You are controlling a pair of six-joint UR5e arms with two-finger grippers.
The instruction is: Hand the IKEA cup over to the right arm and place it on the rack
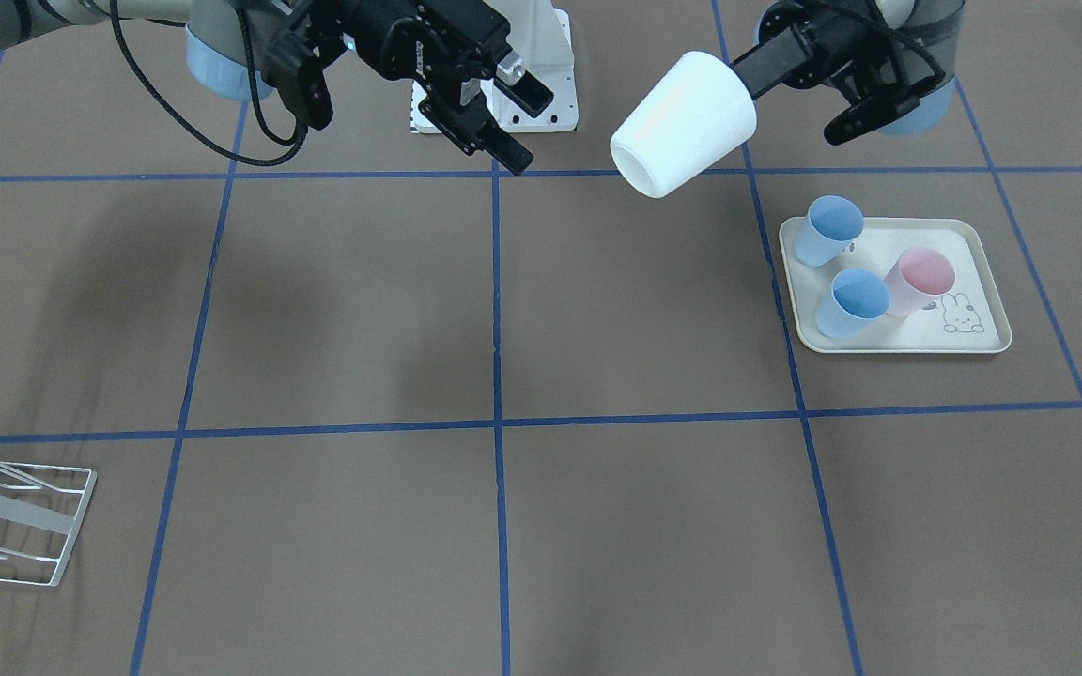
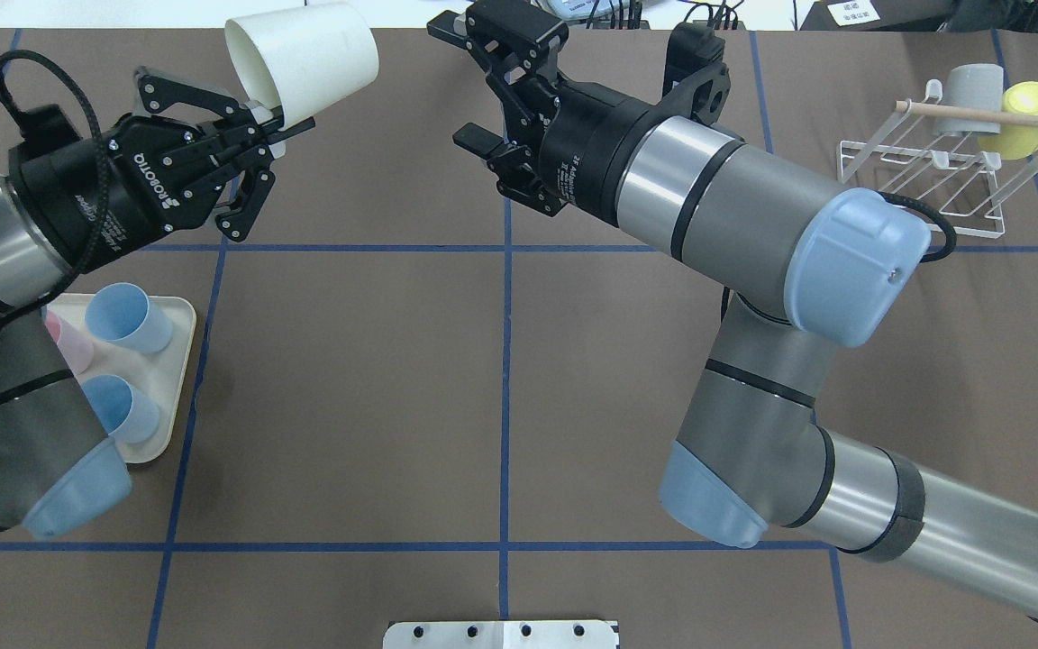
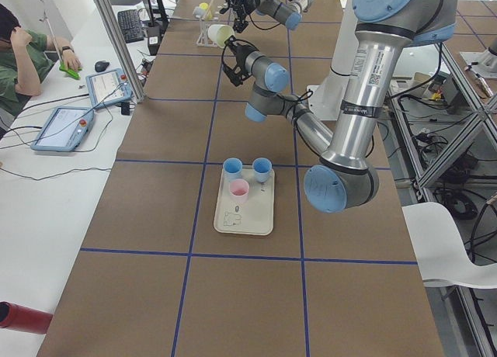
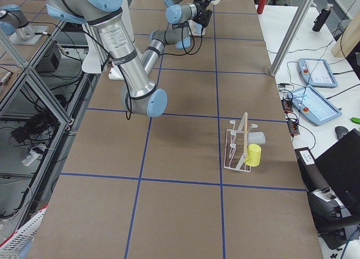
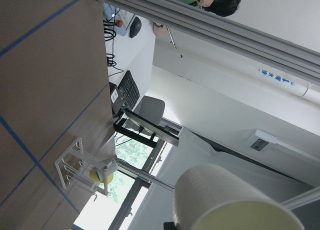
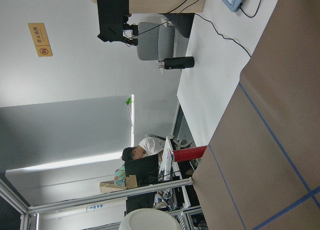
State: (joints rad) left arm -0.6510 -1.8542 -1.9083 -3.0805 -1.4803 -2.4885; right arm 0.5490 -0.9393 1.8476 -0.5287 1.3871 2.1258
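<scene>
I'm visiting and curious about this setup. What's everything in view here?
White cup: one, white, held aloft by the left hand.
Tray: one, cream, robot's left side.
Blue cups: two, blue, on the tray.
Pink cup: one, pink, on the tray.
Rack: one, white wire, robot's right side.
Grey cup: one, grey, on the rack.
Yellow cup: one, yellow, on the rack.
Table: one, brown, blue grid lines.
Left hand: one, black, shut on the white cup's rim.
Right hand: one, black, open, empty.

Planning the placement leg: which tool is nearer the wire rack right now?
Right. The right tool, open, is on the rack's side, though well short of it. The left tool, holding the white cup, is farther, beyond the right tool from the rack.
</scene>
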